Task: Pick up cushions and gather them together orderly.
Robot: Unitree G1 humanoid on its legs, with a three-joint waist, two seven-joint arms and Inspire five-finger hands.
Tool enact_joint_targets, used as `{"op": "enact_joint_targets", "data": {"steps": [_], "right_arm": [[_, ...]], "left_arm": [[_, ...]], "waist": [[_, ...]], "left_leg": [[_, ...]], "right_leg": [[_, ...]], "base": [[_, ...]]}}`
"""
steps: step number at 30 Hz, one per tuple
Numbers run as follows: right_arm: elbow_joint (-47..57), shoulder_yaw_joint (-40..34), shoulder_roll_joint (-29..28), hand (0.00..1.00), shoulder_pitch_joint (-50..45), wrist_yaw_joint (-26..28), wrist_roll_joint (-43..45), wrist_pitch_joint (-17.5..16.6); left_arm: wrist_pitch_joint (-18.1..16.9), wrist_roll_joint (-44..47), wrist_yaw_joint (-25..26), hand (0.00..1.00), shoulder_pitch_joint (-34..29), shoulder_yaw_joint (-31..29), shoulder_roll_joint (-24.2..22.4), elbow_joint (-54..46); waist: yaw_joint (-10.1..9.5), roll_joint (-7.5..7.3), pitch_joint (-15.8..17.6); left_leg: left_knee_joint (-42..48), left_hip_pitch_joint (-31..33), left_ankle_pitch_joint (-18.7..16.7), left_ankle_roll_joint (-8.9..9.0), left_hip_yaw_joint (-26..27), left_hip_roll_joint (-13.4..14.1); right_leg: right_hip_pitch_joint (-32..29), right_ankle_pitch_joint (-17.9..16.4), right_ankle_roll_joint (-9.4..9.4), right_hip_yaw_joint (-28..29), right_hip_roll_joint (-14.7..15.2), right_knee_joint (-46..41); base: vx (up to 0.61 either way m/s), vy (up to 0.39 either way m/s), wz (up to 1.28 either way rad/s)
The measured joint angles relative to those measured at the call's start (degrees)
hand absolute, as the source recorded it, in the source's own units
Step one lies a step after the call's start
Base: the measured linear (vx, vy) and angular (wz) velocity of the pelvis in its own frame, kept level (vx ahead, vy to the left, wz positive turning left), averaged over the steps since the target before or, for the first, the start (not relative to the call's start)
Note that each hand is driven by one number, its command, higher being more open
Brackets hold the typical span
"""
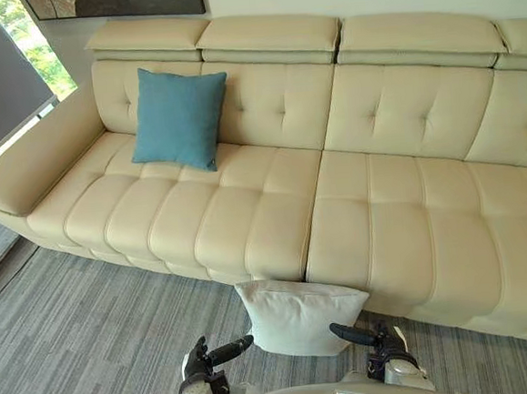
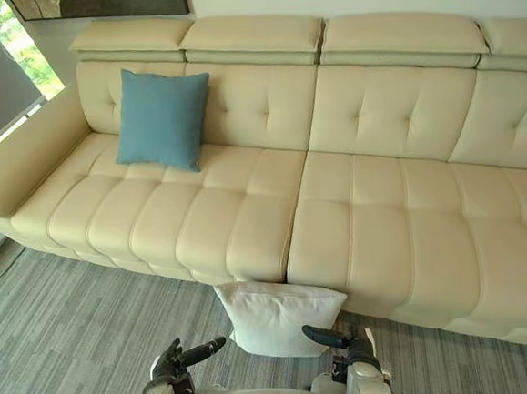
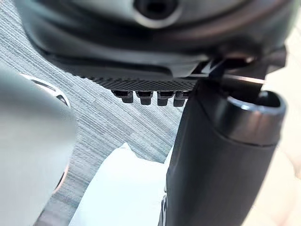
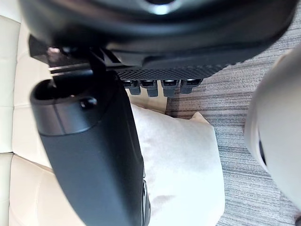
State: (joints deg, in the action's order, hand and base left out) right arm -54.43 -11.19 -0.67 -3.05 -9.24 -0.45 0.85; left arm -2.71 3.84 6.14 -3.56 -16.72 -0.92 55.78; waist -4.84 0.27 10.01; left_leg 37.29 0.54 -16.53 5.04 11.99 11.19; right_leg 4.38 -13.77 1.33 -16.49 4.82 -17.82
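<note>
A white square cloth cushion (image 1: 296, 315) beyond left hand (image 1: 203, 361) and right hand (image 1: 382, 343), fingers (image 1: 232, 349) straight. Far past both hands: blue-green square cushion (image 1: 178, 118) leaning on cream leather sofa (image 1: 402, 213).

There are two cushions: one teal square fabric cushion (image 1: 178, 119) at the upper left of the frame, and one white square fabric cushion (image 1: 296, 315) at the bottom centre. There is one long cream leather sofa (image 1: 246, 207), and it has four padded headrests (image 1: 269, 38) along the top of the frame.
</note>
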Motion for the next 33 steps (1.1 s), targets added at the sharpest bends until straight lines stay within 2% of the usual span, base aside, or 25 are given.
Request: {"op": "enact_joint_targets", "data": {"steps": [2, 3, 4, 5, 6, 7, 9, 14, 16, 19, 21, 24, 28, 30, 31, 33], "right_arm": [[-0.49, 0.01, -0.06, 1.0, 0.47, -0.14, 0.01, 0.25], [-0.51, 0.03, -0.19, 1.0, 0.64, -0.21, 0.03, 0.29], [-0.46, 0.04, -0.15, 1.0, 0.64, -0.25, 0.03, 0.28], [-0.43, 0.05, 0.28, 1.0, 0.62, -0.37, 0.03, 0.19], [-0.39, 0.57, 0.44, 1.0, 0.66, -0.52, 0.04, 0.19], [-0.3, 1.46, 0.04, 1.0, 0.61, -0.79, 0.06, 0.2], [-0.26, 2.23, -0.46, 1.0, 0.12, -0.9, 0.07, 0.25], [0.24, 2.38, -0.26, 1.0, 0.46, -1.16, 0.33, 0.0], [0.23, 2.24, -0.22, 1.0, 1.57, -2.03, 0.6, -0.14], [0.39, 1.68, 0.73, 1.0, 4.24, -2.98, 1.73, -0.29], [1.91, 0.25, 1.59, 1.0, 7.96, -4.8, 5.68, -0.77], [2.57, -1.09, 2.24, 1.0, 11.39, -6.08, 8.77, -1.18], [3.78, -1.25, 3.0, 1.0, 13.99, -7.68, 9.67, -1.17], [5.49, -1.23, 3.47, 1.0, 17.05, -8.99, 10.38, -1.18], [6.44, -1.23, 3.64, 1.0, 19.77, -9.47, 11.75, -1.18], [7.53, -1.13, 3.74, 1.0, 22.15, -9.78, 11.86, -1.18]], "left_arm": [[-0.08, 0.01, 0.15, 1.0, -0.02, 0.06, -0.05, -0.56], [-0.51, -0.01, 0.15, 1.0, -0.01, 0.17, -0.03, -0.61], [-0.55, -0.01, 0.16, 1.0, 0.01, 0.26, -0.03, -0.61], [-0.48, 0.1, 0.27, 1.0, 0.16, 0.53, -0.33, -0.53], [-0.45, 0.0, 0.16, 1.0, 0.37, 0.78, 0.21, -0.41], [-0.5, -0.06, 0.15, 1.0, 0.34, 0.9, 1.08, -0.38], [-0.33, 0.08, 0.46, 1.0, 0.48, 0.67, 1.74, -0.38], [-0.4, -0.07, 0.91, 1.0, 0.51, 3.24, 1.56, -0.35], [-0.46, -0.04, 0.96, 1.0, 0.93, 4.35, 1.59, -0.49], [-0.56, 0.28, 1.66, 1.0, 3.4, 4.38, 1.67, -0.7], [-0.65, 2.66, 3.87, 1.0, 6.81, 4.21, 2.04, -1.97], [-1.05, 5.06, 4.9, 1.0, 10.41, 4.18, 3.41, -3.1], [-1.51, 5.97, 6.53, 1.0, 14.4, 3.89, 4.7, -5.23], [-1.67, 6.98, 7.81, 1.0, 17.7, 3.68, 5.46, -6.98], [-1.74, 7.07, 8.7, 1.0, 20.05, 3.72, 6.2, -7.49], [-1.74, 7.56, 9.46, 1.0, 22.09, 3.71, 6.44, -8.77]], "waist": [[-0.22, -0.24, 0.22], [-0.43, -0.45, 0.59], [-0.41, -0.34, 0.64], [-0.35, 1.19, 0.58], [-0.24, 0.84, 0.92], [0.08, -0.88, 0.86], [0.0, -1.75, 0.71], [0.0, -0.4, 1.29], [0.08, 0.02, 1.98], [0.18, 1.35, 5.4], [0.18, 1.23, 9.82], [0.13, 0.17, 12.53], [0.1, -1.02, 15.64], [0.12, -1.66, 16.51], [0.18, -1.78, 17.97], [0.27, -1.78, 18.7]], "left_leg": [[-1.85, 1.51, -1.82, -0.2, -1.92, -1.3], [-6.22, 2.27, -1.4, -0.55, -3.89, -2.46], [-7.82, 2.44, -0.45, -0.64, -4.5, -2.67], [-12.17, 2.62, 4.73, -1.18, -6.05, -2.55], [-12.48, 2.35, 4.33, -1.2, -5.92, -2.99], [-14.24, 1.45, 4.21, -1.43, -5.42, -3.78], [-14.93, 1.35, 4.28, -1.99, -4.62, -4.99], [-14.54, -0.05, 4.27, -2.69, -3.15, -5.73], [-12.69, 2.28, 4.22, -2.64, -3.09, -5.37], [-5.63, 9.22, 2.67, -2.61, -3.92, -4.23], [2.4, 18.41, 0.42, -2.12, -5.06, -2.73], [8.09, 27.66, -1.27, -1.69, -6.52, -1.24], [11.93, 35.61, -0.98, -1.89, -7.85, -0.58], [14.29, 43.03, -0.33, -2.2, -8.31, -0.37], [15.37, 46.11, 0.28, -2.08, -8.61, -0.27], [16.77, 49.57, 0.52, -2.15, -9.11, -0.29]], "right_leg": [[0.26, 0.01, -0.03, 1.9, 0.17, -0.29], [0.57, 0.05, -0.22, 3.49, 0.29, -0.84], [0.64, 0.01, -0.55, 3.8, 0.13, -0.97], [0.76, -0.56, -2.11, 4.81, -1.12, -1.06], [0.77, -0.95, -2.74, 5.23, -1.0, -1.14], [0.35, -0.84, -3.07, 5.62, 0.36, -1.12], [-0.17, -0.86, -3.52, 5.98, 1.36, -1.41], [-0.38, -1.63, -4.5, 7.43, 2.45, -3.44], [-3.74, -2.86, -4.32, 8.03, 2.5, -7.15], [-10.9, -5.04, -3.45, 8.68, 2.4, -14.94], [-20.42, -8.11, -2.56, 9.16, 2.06, -24.28], [-29.67, -9.42, -2.1, 9.2, 1.14, -30.48], [-37.45, -9.28, -1.67, 8.98, 0.77, -34.42], [-44.85, -8.58, -0.91, 9.02, 0.77, -36.97], [-47.86, -8.31, -0.79, 8.95, 0.8, -38.04], [-51.13, -8.24, -0.69, 8.75, 0.95, -39.45]], "base": [[0.07, 0.139, -0.65], [0.08, 0.159, -0.7], [0.07, 0.18, -0.67], [0.04, 0.156, -0.36], [0.06, 0.182, -0.27], [0.06, 0.157, -0.08], [0.06, 0.12, -0.08], [-0.01, 0.03, -0.12], [-0.07, -0.062, -0.07], [-0.21, -0.125, -0.02], [-0.27, -0.152, -0.04], [-0.26, -0.111, -0.06], [-0.15, -0.005, -0.03], [-0.14, 0.061, -0.05], [-0.08, 0.056, -0.05], [-0.06, 0.041, 0.02]]}}
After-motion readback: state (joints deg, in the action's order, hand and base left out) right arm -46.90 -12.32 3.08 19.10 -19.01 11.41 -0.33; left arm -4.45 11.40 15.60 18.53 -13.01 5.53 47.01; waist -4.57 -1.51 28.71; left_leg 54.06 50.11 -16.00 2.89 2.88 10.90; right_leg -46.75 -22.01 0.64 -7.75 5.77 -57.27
